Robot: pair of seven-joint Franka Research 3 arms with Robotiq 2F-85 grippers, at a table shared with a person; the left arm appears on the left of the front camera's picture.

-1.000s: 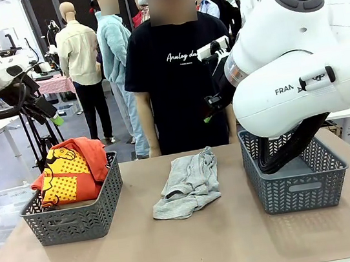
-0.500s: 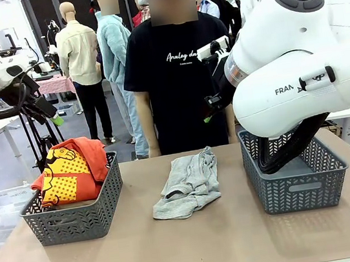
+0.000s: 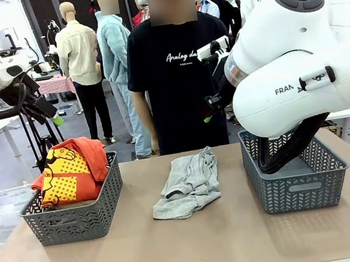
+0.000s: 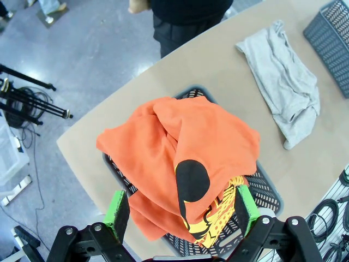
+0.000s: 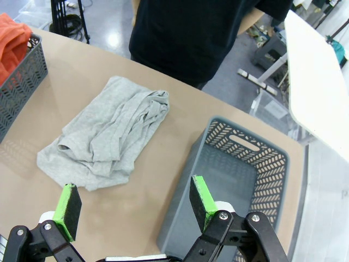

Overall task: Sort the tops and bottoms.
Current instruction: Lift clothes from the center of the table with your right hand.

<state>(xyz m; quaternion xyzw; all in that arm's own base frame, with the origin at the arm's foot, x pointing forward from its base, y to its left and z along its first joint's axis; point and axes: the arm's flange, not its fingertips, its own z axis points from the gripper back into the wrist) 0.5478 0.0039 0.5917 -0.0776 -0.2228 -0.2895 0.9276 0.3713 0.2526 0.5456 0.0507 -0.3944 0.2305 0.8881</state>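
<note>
Partly sorted by the look of it: orange-red garment (image 3: 70, 170) piled in the left basket (image 3: 76, 218), light grey garment (image 3: 189, 184) left mid-table, right basket (image 5: 240, 191) seemingly empty, left gripper (image 4: 180, 210) and right gripper (image 5: 133, 210) both wide, holding nothing.

The front camera is sitting low at the near edge of the table (image 3: 197, 245), facing across it to the far edge. The left wrist camera is looking steeply down from high over the table's left end. The right wrist camera is looking down over the middle and right end. All three are sharing the light grey garment (image 3: 188, 185) (image 4: 283, 87) (image 5: 106, 134) lying mid-table.
</note>
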